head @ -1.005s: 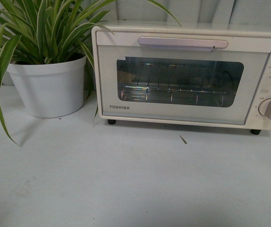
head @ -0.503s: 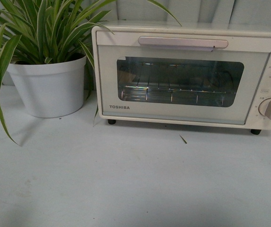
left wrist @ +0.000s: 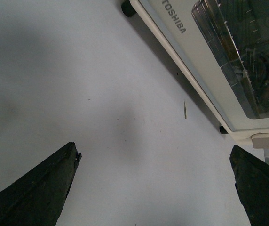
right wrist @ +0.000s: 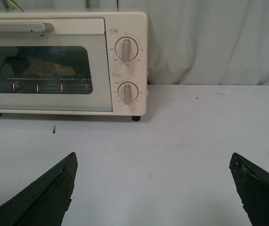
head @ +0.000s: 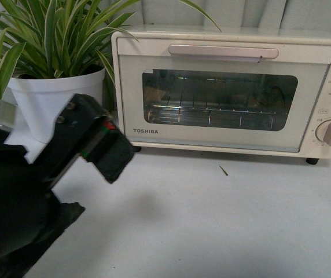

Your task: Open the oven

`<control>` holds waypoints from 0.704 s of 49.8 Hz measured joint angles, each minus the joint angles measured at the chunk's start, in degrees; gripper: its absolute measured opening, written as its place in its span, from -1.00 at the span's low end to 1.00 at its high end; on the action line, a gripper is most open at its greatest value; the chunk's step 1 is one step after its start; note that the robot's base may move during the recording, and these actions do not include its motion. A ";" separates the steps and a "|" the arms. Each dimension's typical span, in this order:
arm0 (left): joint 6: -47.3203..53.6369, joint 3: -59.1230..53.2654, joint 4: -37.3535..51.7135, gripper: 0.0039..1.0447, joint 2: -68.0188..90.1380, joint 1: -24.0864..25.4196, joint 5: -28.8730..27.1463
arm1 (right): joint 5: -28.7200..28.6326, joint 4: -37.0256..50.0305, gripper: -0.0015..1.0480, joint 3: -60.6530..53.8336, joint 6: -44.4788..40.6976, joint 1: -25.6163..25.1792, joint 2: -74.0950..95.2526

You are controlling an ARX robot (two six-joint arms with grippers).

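Note:
The oven (head: 223, 92) stands at the back of the table, cream-white, its glass door shut and the silver bar handle (head: 223, 52) across the top. Two knobs (right wrist: 127, 49) sit down its right side. My left arm (head: 67, 156) rises black at the lower left, in front of the oven's left end and short of it. In the left wrist view the left gripper (left wrist: 153, 148) is open over bare table, with the oven's lower door edge (left wrist: 205, 70) ahead. The right gripper (right wrist: 153, 156) is open too, low over the table, facing the oven's knob end (right wrist: 125, 70) from a distance.
A white pot (head: 55, 98) with a long-leaved green plant stands left of the oven, partly behind my left arm. A thin leaf sliver (head: 224, 170) lies on the table before the oven. A pale curtain (right wrist: 209, 42) hangs behind.
My left arm has come into the front view from the lower left and now covers part of the pot. The oven door has stayed shut.

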 joint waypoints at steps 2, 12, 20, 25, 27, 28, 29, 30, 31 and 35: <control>-0.98 1.88 0.48 0.88 2.84 -0.70 0.13 | -0.02 0.00 0.82 0.00 0.00 0.00 0.00; -3.72 6.29 1.57 0.88 9.11 -2.60 -0.13 | -0.02 0.00 0.82 0.00 0.00 0.00 0.00; -5.40 8.00 2.32 0.88 11.82 -3.50 -0.35 | -0.02 0.00 0.82 0.00 0.00 0.00 0.00; -6.60 8.50 3.17 0.88 13.27 -3.98 -0.74 | -0.02 0.00 0.82 0.00 0.00 0.00 0.00; -7.15 8.55 3.74 0.88 13.73 -4.09 -0.81 | -0.02 0.00 0.82 0.00 0.00 0.00 0.00; -7.48 8.61 4.11 0.88 14.01 -4.13 -0.90 | -0.02 0.00 0.82 0.00 0.00 0.00 0.00; -7.65 8.63 4.28 0.88 14.14 -4.13 -0.92 | -0.02 0.00 0.82 0.00 0.00 0.00 0.00; -7.89 8.72 4.50 0.88 14.40 -4.22 -0.96 | -0.02 0.00 0.82 0.00 0.00 0.00 0.00; -8.02 8.79 4.52 0.88 14.51 -4.24 -0.96 | -0.02 0.00 0.82 0.00 0.00 0.00 0.00; -8.59 8.96 4.87 0.88 15.17 -4.35 -1.18 | -0.02 0.00 0.82 0.00 0.00 0.00 0.00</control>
